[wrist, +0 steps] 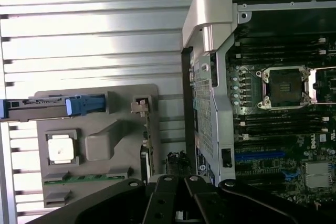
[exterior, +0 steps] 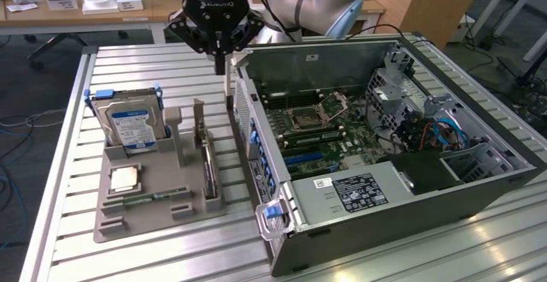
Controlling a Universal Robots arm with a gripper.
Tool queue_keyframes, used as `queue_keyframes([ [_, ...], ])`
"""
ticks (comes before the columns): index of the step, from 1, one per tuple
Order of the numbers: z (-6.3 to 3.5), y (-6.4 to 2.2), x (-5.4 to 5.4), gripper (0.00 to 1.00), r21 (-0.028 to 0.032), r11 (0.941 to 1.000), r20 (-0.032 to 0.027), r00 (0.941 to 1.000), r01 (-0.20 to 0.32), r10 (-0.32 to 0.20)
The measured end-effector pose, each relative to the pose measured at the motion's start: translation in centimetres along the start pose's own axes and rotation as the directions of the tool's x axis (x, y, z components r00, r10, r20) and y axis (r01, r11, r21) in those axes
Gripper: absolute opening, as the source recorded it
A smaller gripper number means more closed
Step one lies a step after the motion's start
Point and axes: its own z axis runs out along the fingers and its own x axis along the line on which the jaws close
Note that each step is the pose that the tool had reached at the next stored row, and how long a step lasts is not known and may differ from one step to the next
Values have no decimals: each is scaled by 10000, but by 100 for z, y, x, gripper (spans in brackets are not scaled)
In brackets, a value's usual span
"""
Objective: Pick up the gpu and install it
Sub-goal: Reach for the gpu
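The gpu (exterior: 206, 160) stands on its edge in a slot of the grey holder (exterior: 158, 221), its silver end bracket (exterior: 198, 116) pointing up at the far end. In the wrist view the gpu (wrist: 148, 140) appears edge-on, with its bracket (wrist: 140, 106) at one end. My black gripper (exterior: 220, 68) hangs above the slatted table, just beyond the gpu's bracket end and beside the computer case's corner. Its fingers are shut with nothing between them. The gripper (wrist: 177, 183) sits over the gap between holder and case.
The open computer case (exterior: 401, 199) lies on the exterior view's right, motherboard (exterior: 316, 128) exposed. The holder also carries a hard drive (exterior: 128, 125), a processor (exterior: 125, 178) and a memory stick (exterior: 147, 198). Desks and chairs stand behind the table.
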Motion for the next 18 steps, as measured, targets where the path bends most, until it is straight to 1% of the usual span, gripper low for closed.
queue_keyframes([
  [18,-4,-10,138,11,0,10000,0,10000,0,0],
])
